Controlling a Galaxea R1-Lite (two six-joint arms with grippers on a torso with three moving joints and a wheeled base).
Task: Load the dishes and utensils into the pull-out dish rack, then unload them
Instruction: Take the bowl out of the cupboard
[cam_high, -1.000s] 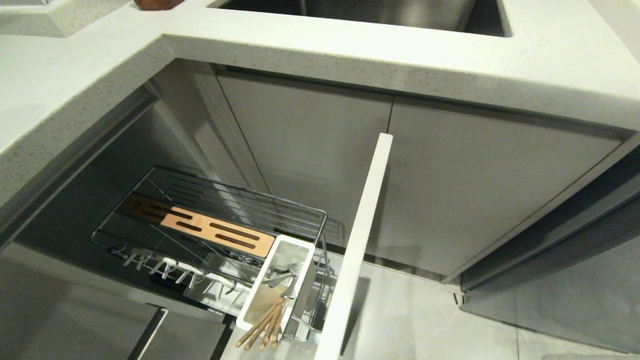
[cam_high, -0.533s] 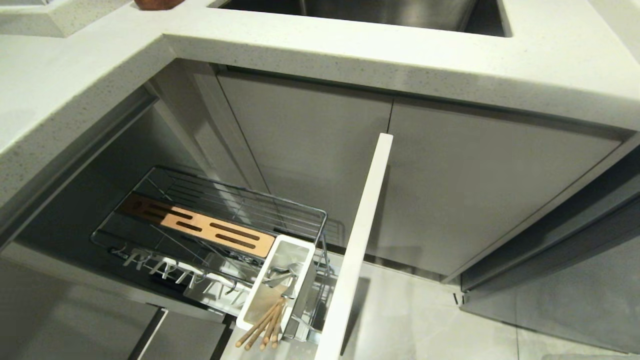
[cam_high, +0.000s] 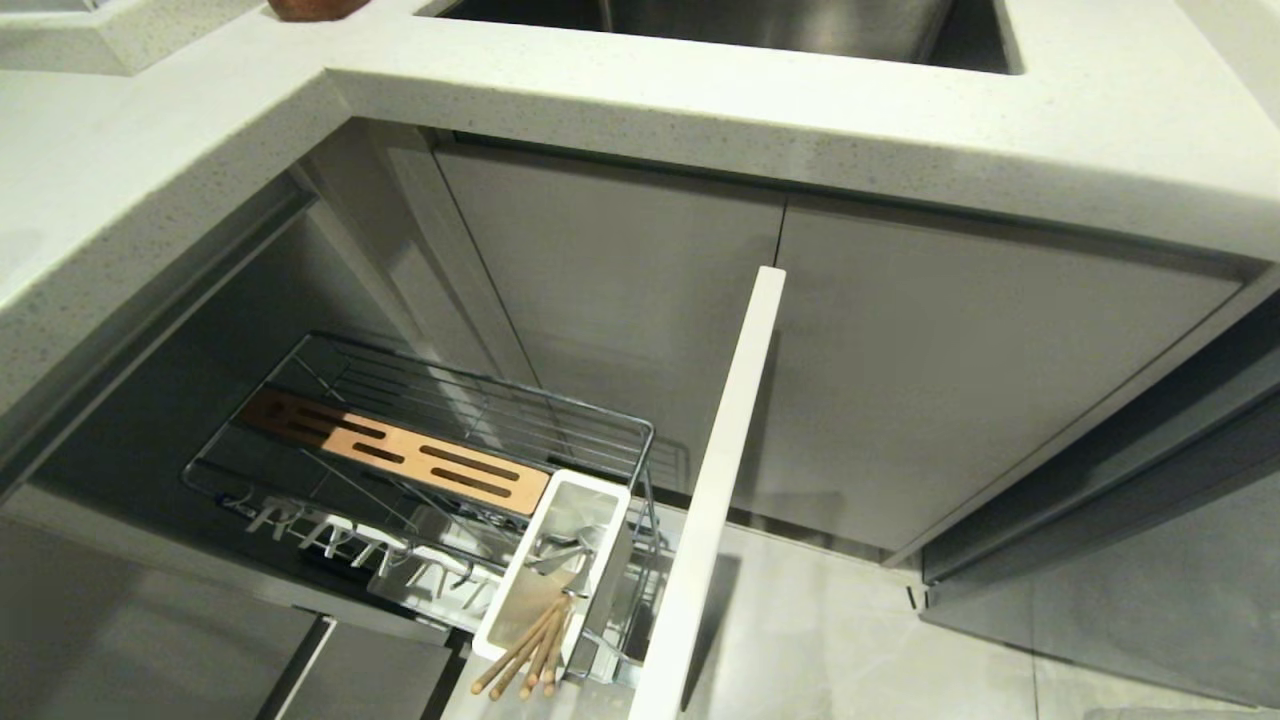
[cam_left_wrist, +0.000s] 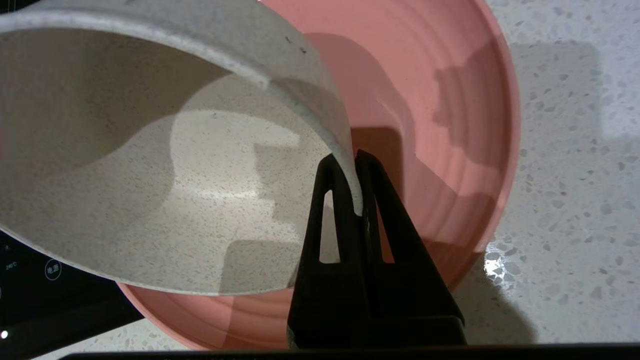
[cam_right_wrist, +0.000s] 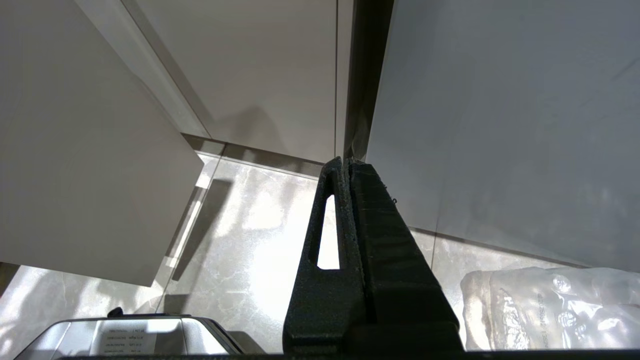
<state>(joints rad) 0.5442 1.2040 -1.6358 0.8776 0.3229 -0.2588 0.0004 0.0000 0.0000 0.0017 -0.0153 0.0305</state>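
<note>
Tilted cream bowl (cam_left_wrist: 150, 190) over pink plate (cam_left_wrist: 440, 125)

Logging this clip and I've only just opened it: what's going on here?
The left tool is shut on the rim of the round cream-white bowl, holding it tilted above the wide pink plate on the speckled countertop. The chrome wire pull-out dish rack stands open with no dishes in it; the light-wood chopsticks and the metal spoon sit in its white utensil caddy. The right tool hangs shut and idle near the cabinet fronts.

1 bowl (cam_left_wrist: 150, 190), 1 plate (cam_left_wrist: 450, 125), 4 chopsticks (cam_high: 525, 652), 1 rack (cam_high: 420, 440).
</note>
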